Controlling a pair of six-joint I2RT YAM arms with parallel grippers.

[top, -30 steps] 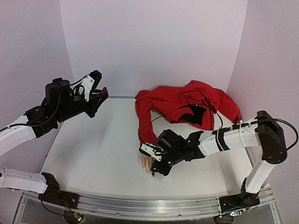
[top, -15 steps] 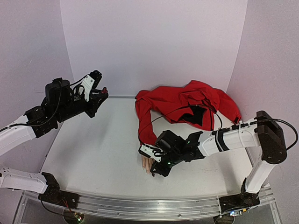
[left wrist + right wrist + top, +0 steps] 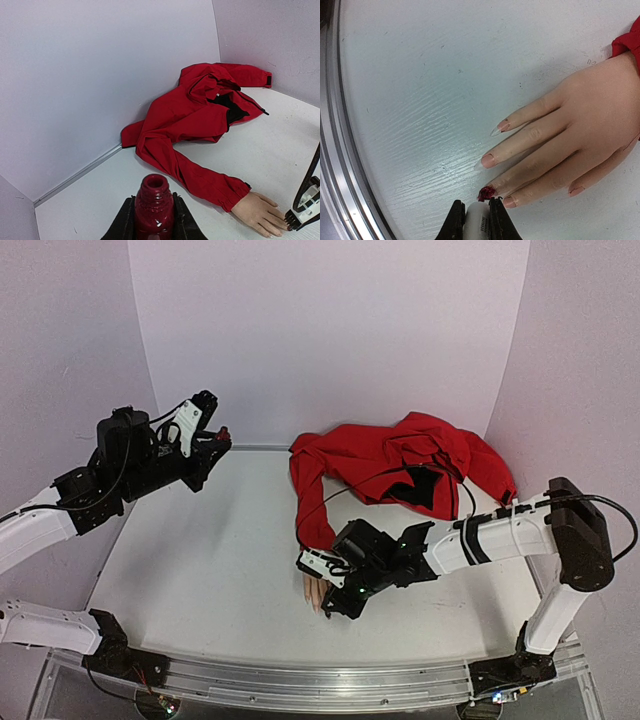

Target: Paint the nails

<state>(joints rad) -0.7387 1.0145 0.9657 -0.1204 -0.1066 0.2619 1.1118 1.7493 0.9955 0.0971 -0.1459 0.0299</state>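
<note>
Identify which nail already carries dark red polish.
The nail right at the right gripper: dark red, while the other four nails are bare pink.

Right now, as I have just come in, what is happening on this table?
The two arms are painting the nails of a mannequin hand that lies flat on the table, in the sleeve of a red jacket. The left gripper holds the open polish bottle off to the far left. The right gripper grips the white brush cap, with its tip on one nail, which is dark red. The other nails look unpainted.
</note>
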